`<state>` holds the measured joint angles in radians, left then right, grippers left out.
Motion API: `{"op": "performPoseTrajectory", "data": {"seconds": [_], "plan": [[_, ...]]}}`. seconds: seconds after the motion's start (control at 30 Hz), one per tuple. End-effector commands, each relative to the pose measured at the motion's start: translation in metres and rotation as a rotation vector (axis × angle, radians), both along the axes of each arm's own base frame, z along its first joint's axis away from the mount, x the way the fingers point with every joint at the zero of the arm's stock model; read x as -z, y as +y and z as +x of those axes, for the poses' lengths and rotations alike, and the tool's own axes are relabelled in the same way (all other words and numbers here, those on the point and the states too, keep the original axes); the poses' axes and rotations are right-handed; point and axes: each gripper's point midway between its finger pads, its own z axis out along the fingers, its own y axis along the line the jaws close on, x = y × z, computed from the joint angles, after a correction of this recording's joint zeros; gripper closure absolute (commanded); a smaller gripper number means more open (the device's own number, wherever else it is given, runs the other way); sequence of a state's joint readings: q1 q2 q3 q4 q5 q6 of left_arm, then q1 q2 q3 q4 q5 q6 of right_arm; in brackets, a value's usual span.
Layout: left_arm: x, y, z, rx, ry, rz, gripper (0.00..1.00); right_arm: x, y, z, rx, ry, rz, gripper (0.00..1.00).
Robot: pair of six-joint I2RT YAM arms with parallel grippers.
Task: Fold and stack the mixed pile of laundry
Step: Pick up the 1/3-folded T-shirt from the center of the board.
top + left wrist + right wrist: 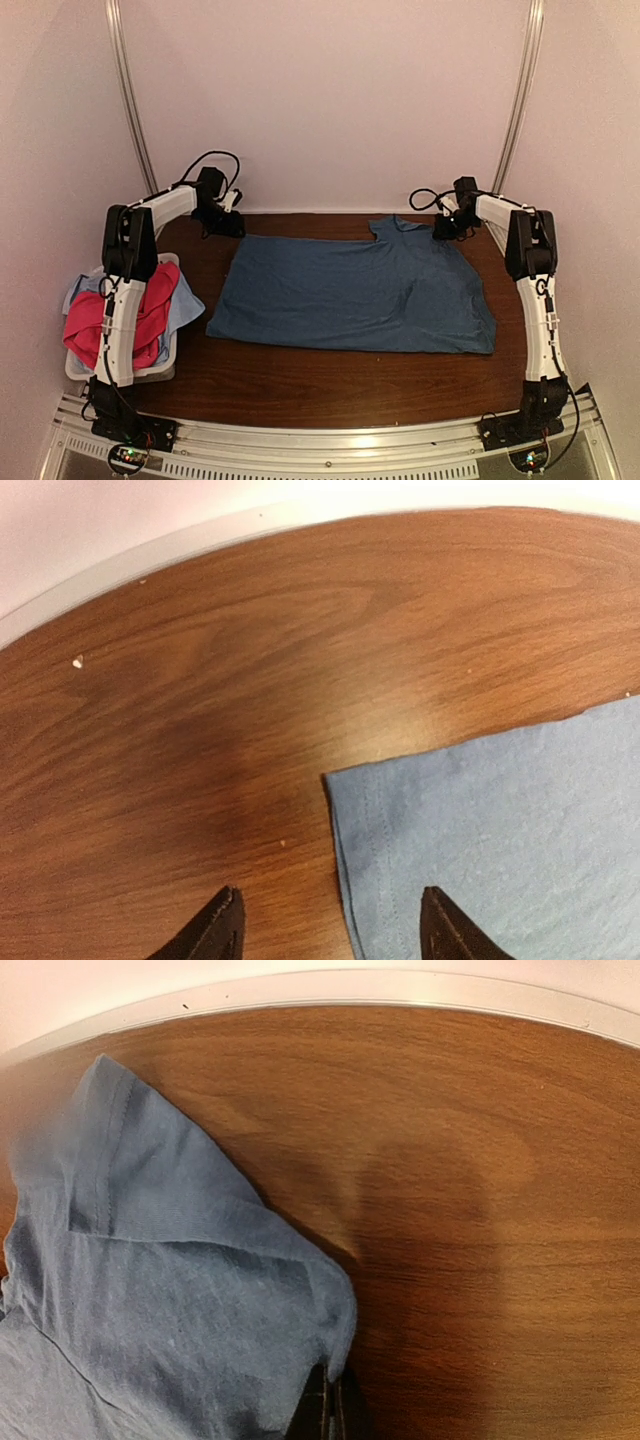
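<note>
Dark brown wood-grain table point(330, 385) fills the space between pale walls, with both arm bases bolted along its near edge. At the near left, a white slotted plastic basket point(160, 373) sits on the table. A bright magenta-pink shirt point(85, 330) is bunched in it, on top of a pale light-blue cloth point(186, 305) that spills over the rim. The left arm rises across this basket.

Further in, a dark blue T-shirt point(350, 295) lies spread mostly flat across the middle of the table, with its sleeve and neck towards the far right. At the far left, the left claw point(333, 920) is released and hangs low over the T-shirt's far-left corner. One finger point(225, 925) is over bare wood and the other is over the cloth, with the hemmed edge running between them.

At the far right, the right claw point(327, 1410) is clenched on a raised fold of the T-shirt beside the sleeve. The fabric gathers into its tips. Beyond both claws, the table's far edge meets the wall.
</note>
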<state>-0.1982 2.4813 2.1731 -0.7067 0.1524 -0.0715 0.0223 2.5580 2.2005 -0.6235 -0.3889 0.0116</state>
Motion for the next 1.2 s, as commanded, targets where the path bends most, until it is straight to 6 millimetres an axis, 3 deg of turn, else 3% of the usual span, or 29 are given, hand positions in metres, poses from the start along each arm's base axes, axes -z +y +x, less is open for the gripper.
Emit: {"op": "performPoseTrajectory", "data": {"seconds": [0.0, 0.4, 0.6, 0.73, 0.93, 1.17], "plan": [[-0.001, -0.013, 0.01, 0.043, -0.029, -0.039, 0.4, -0.025, 0.004, 0.004, 0.016, -0.041, 0.017, 1.0], [0.014, -0.014, 0.03, 0.003, -0.046, -0.041, 0.42, -0.025, 0.003, 0.003, 0.012, -0.037, 0.009, 1.0], [0.03, -0.021, 0.034, 0.007, -0.037, -0.015, 0.45, -0.024, 0.002, 0.003, 0.012, -0.036, 0.002, 1.0], [0.045, -0.026, 0.03, 0.015, -0.013, -0.006, 0.51, -0.024, 0.001, 0.002, 0.013, -0.035, -0.001, 1.0], [0.049, -0.031, 0.027, 0.03, 0.0, -0.028, 0.69, -0.023, 0.001, 0.002, 0.01, -0.032, -0.002, 1.0], [0.022, -0.041, 0.034, 0.06, -0.058, -0.082, 1.0, -0.035, 0.005, 0.002, 0.012, -0.05, 0.031, 1.0]]}}
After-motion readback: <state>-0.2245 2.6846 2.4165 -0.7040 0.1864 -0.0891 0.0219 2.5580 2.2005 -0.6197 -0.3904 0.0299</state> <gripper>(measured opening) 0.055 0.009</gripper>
